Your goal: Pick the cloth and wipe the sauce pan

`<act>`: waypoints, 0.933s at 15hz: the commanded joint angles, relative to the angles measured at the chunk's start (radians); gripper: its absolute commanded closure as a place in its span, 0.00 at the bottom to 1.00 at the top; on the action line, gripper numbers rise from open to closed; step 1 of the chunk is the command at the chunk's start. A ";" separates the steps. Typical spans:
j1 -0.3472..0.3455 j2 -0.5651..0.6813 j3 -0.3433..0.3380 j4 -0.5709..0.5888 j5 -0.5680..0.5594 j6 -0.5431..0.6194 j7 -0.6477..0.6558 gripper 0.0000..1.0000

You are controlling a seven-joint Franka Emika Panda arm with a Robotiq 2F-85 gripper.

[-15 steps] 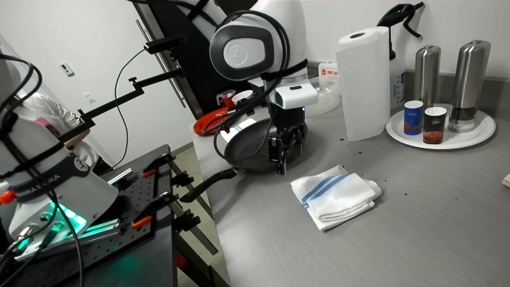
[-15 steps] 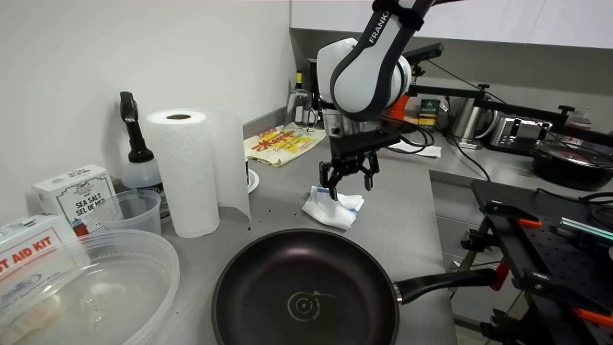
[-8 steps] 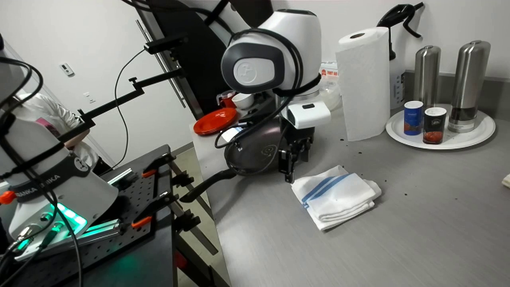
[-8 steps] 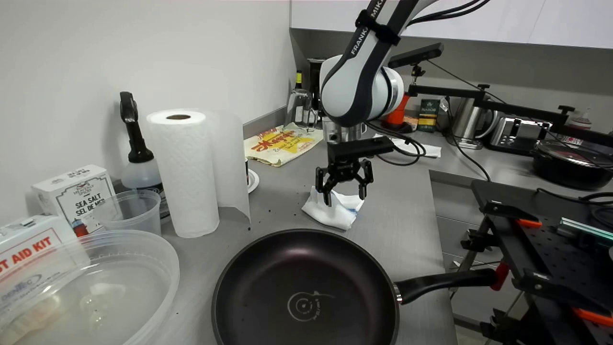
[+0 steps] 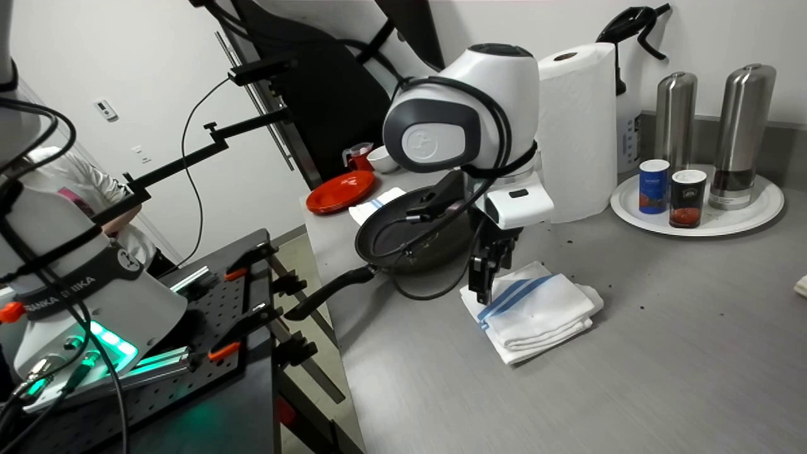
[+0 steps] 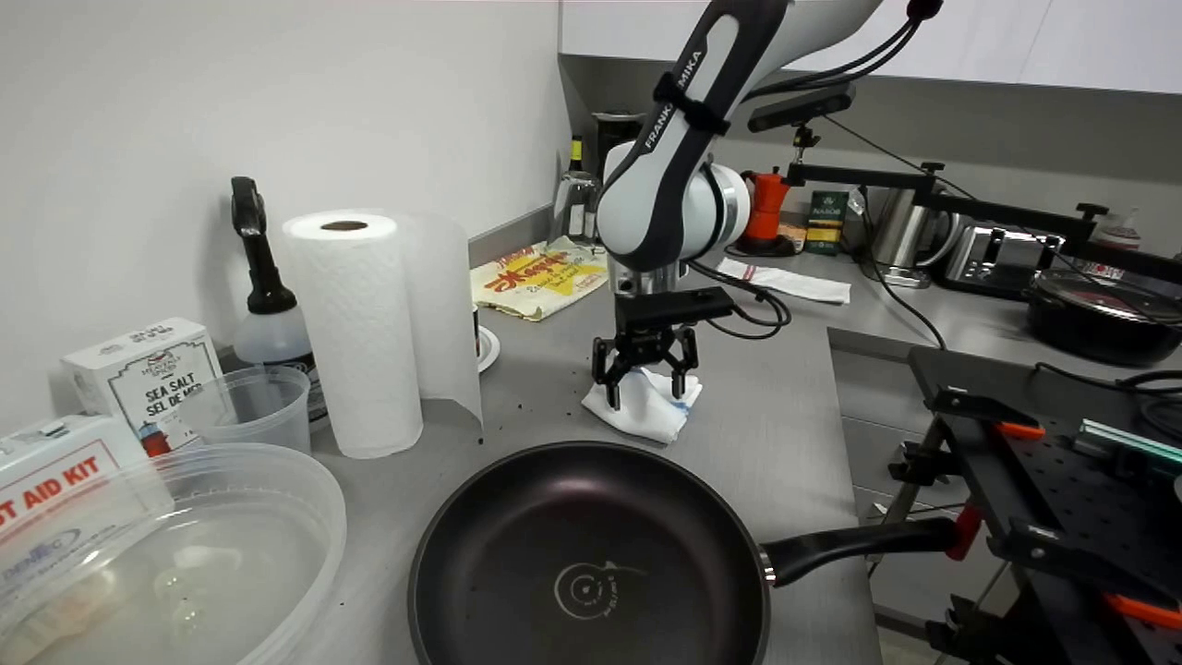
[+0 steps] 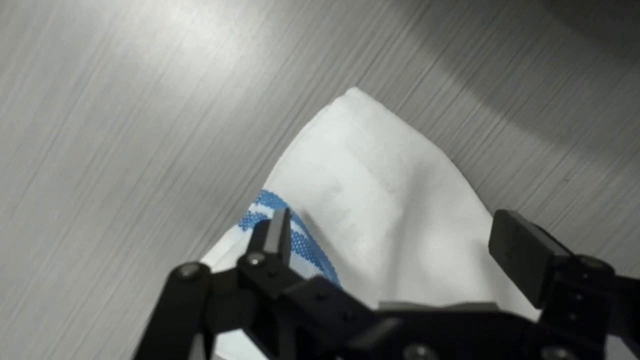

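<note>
- My gripper (image 7: pixel 393 240) is spread wide, nothing pinched; in the wrist view one finger (image 7: pixel 276 235) sits over the blue stripes (image 7: pixel 310 245) left of centre, the other at the right, by the edge of the cloth (image 5: pixel 542 309).
- That cloth lies folded on the counter (image 5: pixel 681 366), low and right of centre in an exterior view. Whether my tips touch it, I can't tell from here.
- I read this as lining up the pick. I'd straddle this corner (image 7: pixel 355 107) because thin fabric there should bunch between the fingers more easily than the thick folded stack.
- The frying pan (image 6: pixel 591 545) sits flat at lower centre in an exterior view, near the cloth but apart, so the carry should be short. Open side up, it suits wiping.
- Its handle (image 6: pixel 859 547) runs off to the right past the counter's edge, seemingly so the rim is left free; I see nothing bracing the pan, so hard rubbing could swing it.
- The paper towel roll (image 6: pixel 355 342) stands left of centre by the wall (image 6: pixel 157 120), where I judge it clears my path.
- Next I'd reach lower before closing; a shallow pinch may slip.
</note>
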 commanded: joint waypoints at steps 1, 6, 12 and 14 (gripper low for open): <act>-0.002 0.066 -0.014 0.071 0.028 0.031 -0.017 0.00; -0.002 0.115 -0.039 0.119 0.023 0.035 -0.001 0.00; 0.000 0.137 -0.047 0.145 0.020 0.024 0.002 0.48; 0.001 0.137 -0.050 0.146 0.020 0.023 0.004 0.64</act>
